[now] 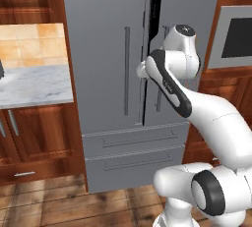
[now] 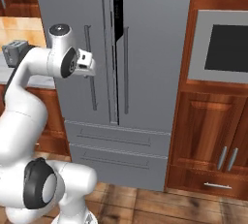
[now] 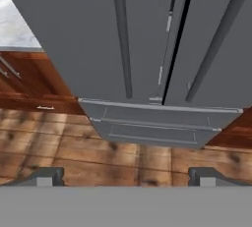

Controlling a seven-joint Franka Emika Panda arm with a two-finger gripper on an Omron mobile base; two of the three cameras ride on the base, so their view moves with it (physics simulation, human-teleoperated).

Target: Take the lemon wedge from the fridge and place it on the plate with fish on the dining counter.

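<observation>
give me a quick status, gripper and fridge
Gripper open, holding nothing, facing the fridge. Fridge doors barely ajar, dark gap between them; handles untouched. Lemon wedge not yet reached.

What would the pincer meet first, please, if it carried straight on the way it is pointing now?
Probably the fridge: the open pincer faces its grey doors and the drawers beneath, with nothing between. Its line seems tilted downward, so it may strike low on the front; depth is hard to judge.
</observation>
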